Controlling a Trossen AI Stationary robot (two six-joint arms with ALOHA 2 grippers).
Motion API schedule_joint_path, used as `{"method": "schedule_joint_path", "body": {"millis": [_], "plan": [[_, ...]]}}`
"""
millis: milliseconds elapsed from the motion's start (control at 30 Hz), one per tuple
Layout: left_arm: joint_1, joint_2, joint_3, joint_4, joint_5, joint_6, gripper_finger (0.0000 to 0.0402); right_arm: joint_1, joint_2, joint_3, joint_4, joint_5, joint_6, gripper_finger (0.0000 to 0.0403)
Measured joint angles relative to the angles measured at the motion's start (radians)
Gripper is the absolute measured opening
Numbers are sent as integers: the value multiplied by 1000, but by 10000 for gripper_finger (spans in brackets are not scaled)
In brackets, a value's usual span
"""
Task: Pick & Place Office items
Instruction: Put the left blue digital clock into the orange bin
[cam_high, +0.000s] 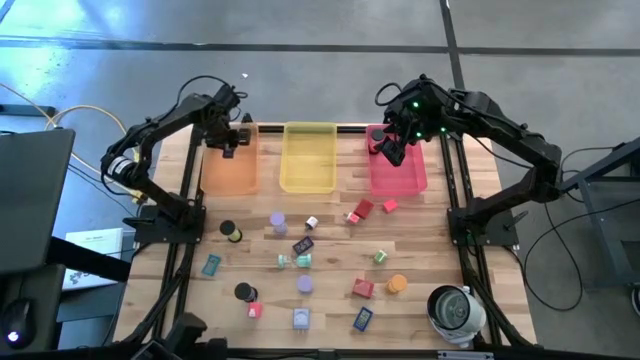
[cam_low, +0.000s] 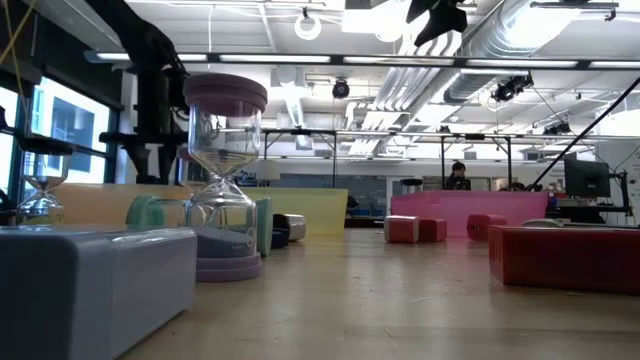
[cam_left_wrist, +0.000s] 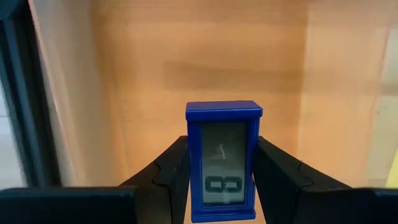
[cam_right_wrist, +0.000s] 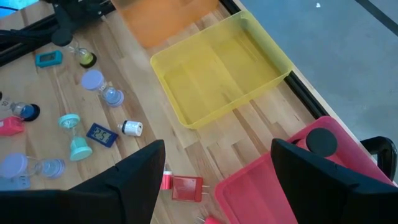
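**Blue timer hangs over orange tray**

The left gripper (cam_left_wrist: 221, 180) pinches a small blue timer (cam_left_wrist: 224, 158) above the orange tray (cam_high: 232, 165); released askew, it could tip against the wall. The right gripper (cam_right_wrist: 217, 174), jaws spread and empty, hovers over the pink tray (cam_high: 400, 175), other items scattered on the worktop (cam_high: 330, 300).

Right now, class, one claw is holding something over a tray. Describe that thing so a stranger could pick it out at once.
Start at the three trays along the table's far edge and take the orange tray, the one on the left. Above it hangs the left claw, its fingers shut on a small blue timer with a grey digit screen. Unlike the other small pieces, which lie scattered on the wood, it is held in the air.
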Motion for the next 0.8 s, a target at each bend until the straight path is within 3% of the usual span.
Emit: {"method": "schedule_joint_path", "body": {"millis": [333,800], "plan": [[16,6,-29,100,9,-80,133,0,0,0,1,0,3,284],[-6,127,-29,153,53,-85,133,0,0,0,25,0,5,284]]}}
